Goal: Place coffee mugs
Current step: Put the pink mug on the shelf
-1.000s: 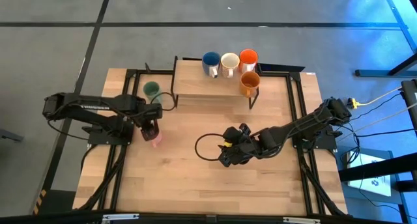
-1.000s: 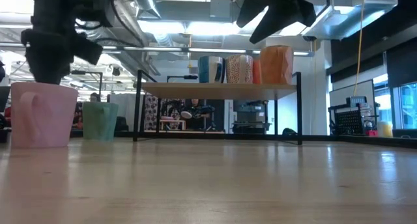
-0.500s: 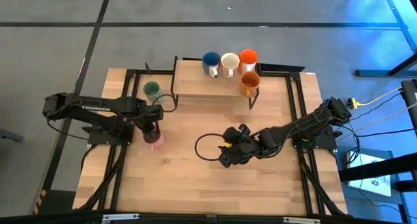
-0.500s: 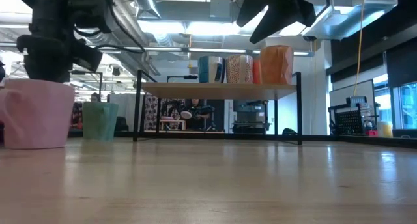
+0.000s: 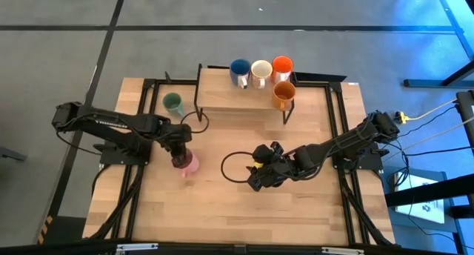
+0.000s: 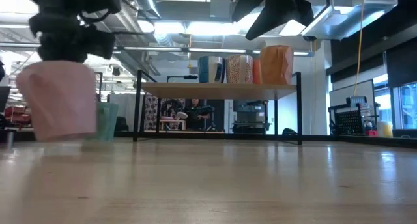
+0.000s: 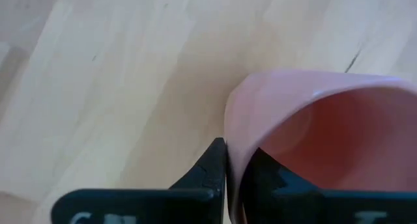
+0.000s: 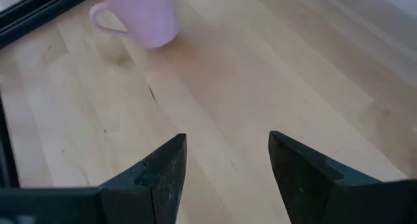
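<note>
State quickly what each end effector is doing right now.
Left end effector: closed on the pink mug's rim, holding it.
Right end effector: open, empty, hovering above the table.

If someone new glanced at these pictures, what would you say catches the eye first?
Most striking is the pink mug on the table's left half, its rim pinched by the shut jaws of the left gripper and seemingly just off the wood in the low view. Next come four mugs on the raised shelf at the back: blue, white, orange-red and orange-brown. The right gripper waits open mid-table.
</note>
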